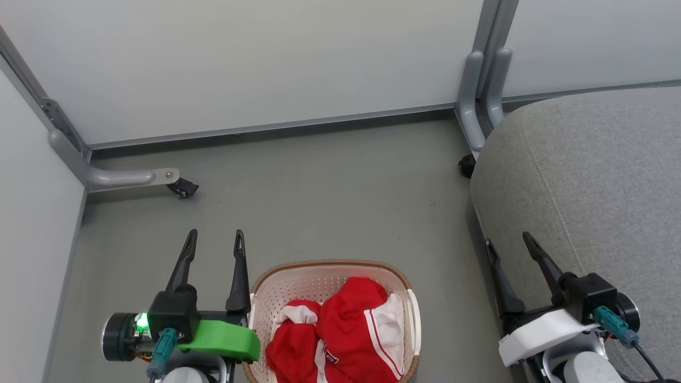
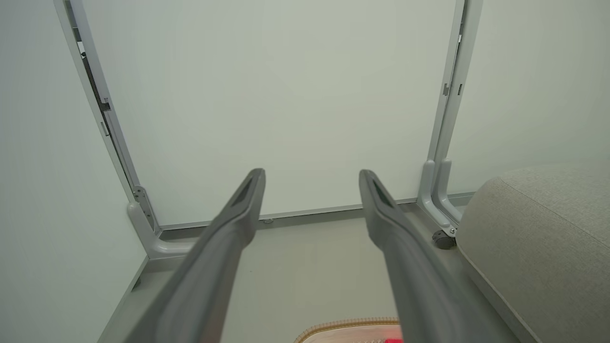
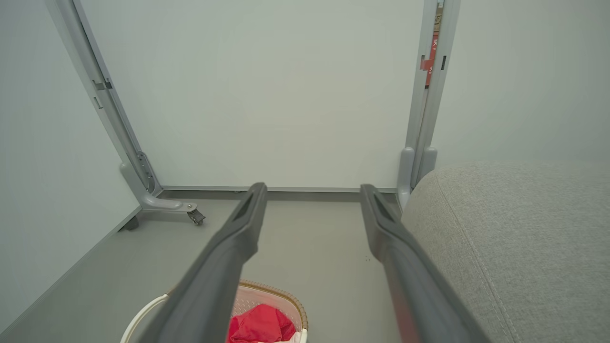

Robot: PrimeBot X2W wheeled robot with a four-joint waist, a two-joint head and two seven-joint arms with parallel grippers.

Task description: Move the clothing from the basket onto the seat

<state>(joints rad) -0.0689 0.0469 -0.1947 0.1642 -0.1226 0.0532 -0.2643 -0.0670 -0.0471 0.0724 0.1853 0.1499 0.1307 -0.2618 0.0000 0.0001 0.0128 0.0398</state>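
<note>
The cream perforated basket (image 1: 298, 287) with a brown woven rim stands on the floor at the bottom centre of the head view. Inside it lies the red clothing (image 1: 340, 330) with white panels and stripe trim, bunched in a heap. The light-grey seat (image 1: 590, 181) spreads over the right side. My left gripper (image 1: 215, 239) is open, just left of the basket and above the floor. At the seat's near edge my right gripper (image 1: 508, 242) is open and holds nothing. The right wrist view has the basket (image 3: 286, 297), the clothing (image 3: 259, 324) and the seat (image 3: 514, 238); the left wrist view has the basket rim (image 2: 348, 326).
Pale partition panels close off the back and left. Their grey feet carry castors: one at the left (image 1: 183, 187), another beside the seat (image 1: 466, 165). Grey floor (image 1: 319, 202) stretches between the basket and the panels.
</note>
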